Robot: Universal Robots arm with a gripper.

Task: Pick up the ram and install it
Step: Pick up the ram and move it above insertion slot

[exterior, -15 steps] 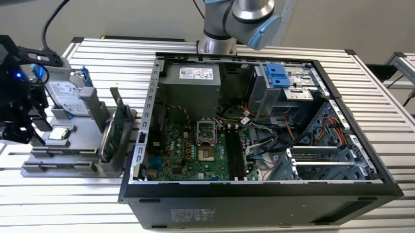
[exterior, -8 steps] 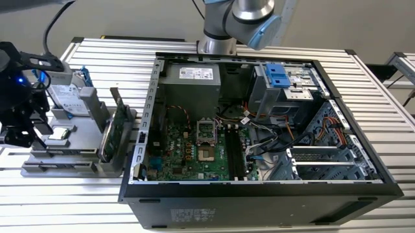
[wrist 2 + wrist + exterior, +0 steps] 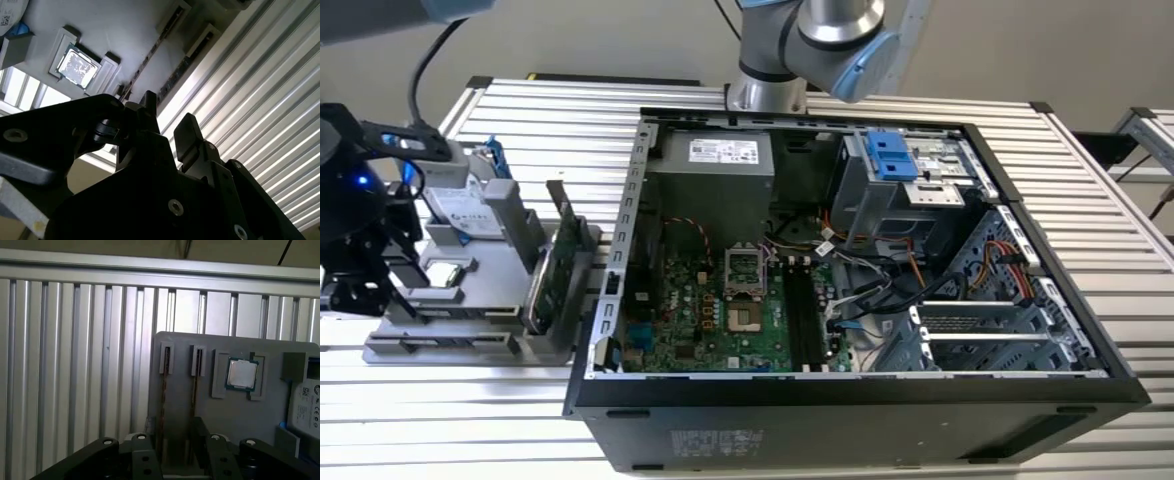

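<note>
- I am hovering my end effector point(image 3: 168, 114) at the exterior view's left, by the outer side of the tray point(image 3: 182, 345). Its fingers are standing released, with a gap between them and nothing in it.
- The tray is resting on the counter point(image 3: 520, 110) and carrying a drive point(image 3: 454, 215) and a CPU point(image 3: 242, 374) on the side nearer me.
- The ram point(image 3: 539, 285) is standing on edge in a tray slot, past the CPU. I am judging it to be the lower stick, just beside the taller green card point(image 3: 564, 240). In the first wrist view both are showing edge-on as thin lines, and I am not telling them apart there with any certainty.
- I am not touching the ram; it is sitting apart from my fingers.
- I am expecting it to be light, thin and stiff, yet fragile. Bending or twisting would be risking the board, and the contact edge down in the slot is no place for pads.
- I am reckoning on gripping across the two flat faces near the middle of the top edge, so it is lifting straight without tipping. Those smooth faces may be slipping under a weak squeeze.
- Further right the case point(image 3: 854, 400) is lying open, and the long dark slots point(image 3: 801, 315) beside the socket are looking empty to me.
</note>
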